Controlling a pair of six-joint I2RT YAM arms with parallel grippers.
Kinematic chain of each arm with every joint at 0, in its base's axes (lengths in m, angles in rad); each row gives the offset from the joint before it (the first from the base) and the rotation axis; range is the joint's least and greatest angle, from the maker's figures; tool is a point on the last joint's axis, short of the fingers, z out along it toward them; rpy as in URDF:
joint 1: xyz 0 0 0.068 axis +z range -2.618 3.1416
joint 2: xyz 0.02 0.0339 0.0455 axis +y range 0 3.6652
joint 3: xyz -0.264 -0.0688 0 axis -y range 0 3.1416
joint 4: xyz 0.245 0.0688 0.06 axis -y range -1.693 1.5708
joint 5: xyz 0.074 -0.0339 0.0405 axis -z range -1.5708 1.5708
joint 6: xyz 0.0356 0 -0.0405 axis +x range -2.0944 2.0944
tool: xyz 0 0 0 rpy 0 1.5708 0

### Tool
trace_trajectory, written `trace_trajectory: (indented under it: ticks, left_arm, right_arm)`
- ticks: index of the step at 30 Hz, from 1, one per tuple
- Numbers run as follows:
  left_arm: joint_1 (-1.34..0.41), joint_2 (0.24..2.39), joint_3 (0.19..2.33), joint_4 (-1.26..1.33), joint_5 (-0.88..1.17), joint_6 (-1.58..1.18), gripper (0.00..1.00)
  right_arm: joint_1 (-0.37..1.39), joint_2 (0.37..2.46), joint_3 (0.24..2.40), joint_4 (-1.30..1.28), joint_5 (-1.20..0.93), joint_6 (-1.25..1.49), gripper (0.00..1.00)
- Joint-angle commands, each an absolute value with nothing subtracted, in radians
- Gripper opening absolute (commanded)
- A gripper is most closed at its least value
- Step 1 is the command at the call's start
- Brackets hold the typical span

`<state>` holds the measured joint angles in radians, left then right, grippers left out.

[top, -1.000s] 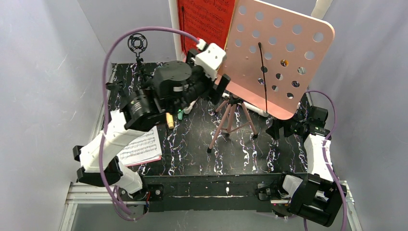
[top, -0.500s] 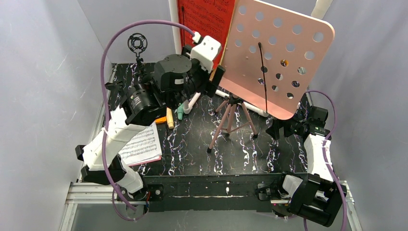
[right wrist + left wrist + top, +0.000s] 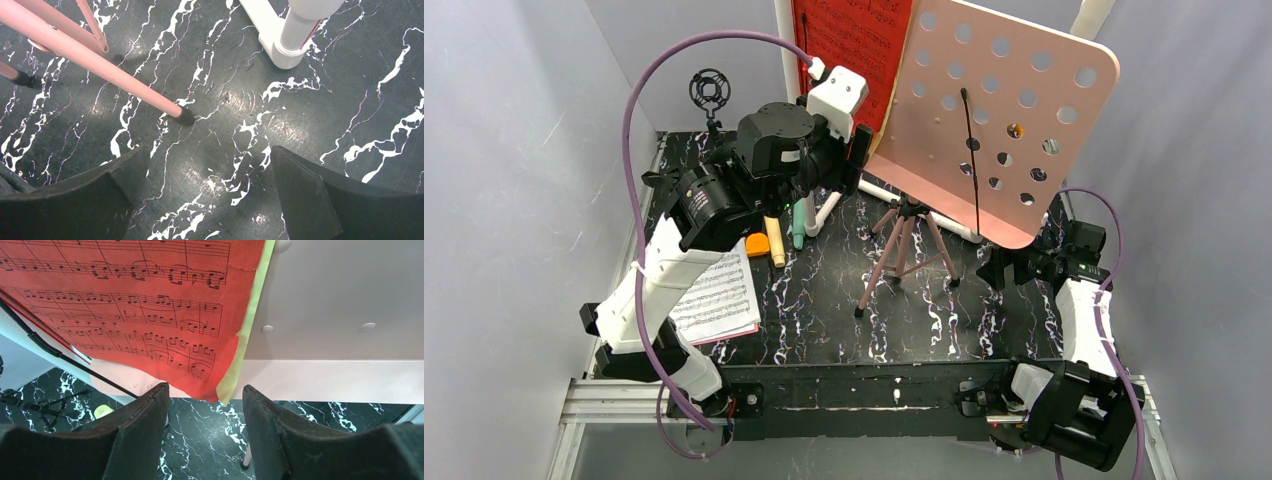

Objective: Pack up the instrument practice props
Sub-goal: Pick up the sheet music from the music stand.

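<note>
Red sheet music [image 3: 125, 315], yellow sheet [image 3: 250, 325] behind: rests on the pink music stand [image 3: 999, 120], at its left side, lower corner just above the left gripper [image 3: 205, 390], jaws apart and unclamped, seemingly lined up to pinch it. Right gripper [image 3: 205, 170]: spread wide, empty, parked low by a tripod foot [image 3: 185, 116].

The left gripper [image 3: 205, 392] holds its fingers parted, the lower corner of the red sheet music [image 3: 125, 315] showing just beyond their tips. A yellow sheet [image 3: 230, 377] peeks out along the red sheet's right edge. Both lie against the pale pink music stand [image 3: 340, 305], and the black marbled table [image 3: 205, 440] lies below.
</note>
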<state>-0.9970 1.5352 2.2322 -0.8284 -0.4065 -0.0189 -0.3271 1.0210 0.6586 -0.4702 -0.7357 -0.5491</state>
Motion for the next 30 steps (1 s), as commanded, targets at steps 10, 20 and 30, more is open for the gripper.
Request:
trace_trajectory:
  ticks: [10,20,30]
  left_arm:
    - [-0.998,1.548,2.223,-0.755,-0.413,0.092,0.44]
    - [-0.997,1.536,2.157,-0.670,-0.414,0.137,0.43]
    - [-0.997,1.513,2.088,-0.612,-0.459,0.181,0.35]
  right_arm:
    - [-0.333,1.026,0.673,-0.457,-0.750,-0.557,1.00]
    - [-0.333,1.034,0.673,-0.459,-0.752,-0.561,1.00]
    - [-0.333,1.036,0.673,-0.462,-0.754,-0.563,1.00]
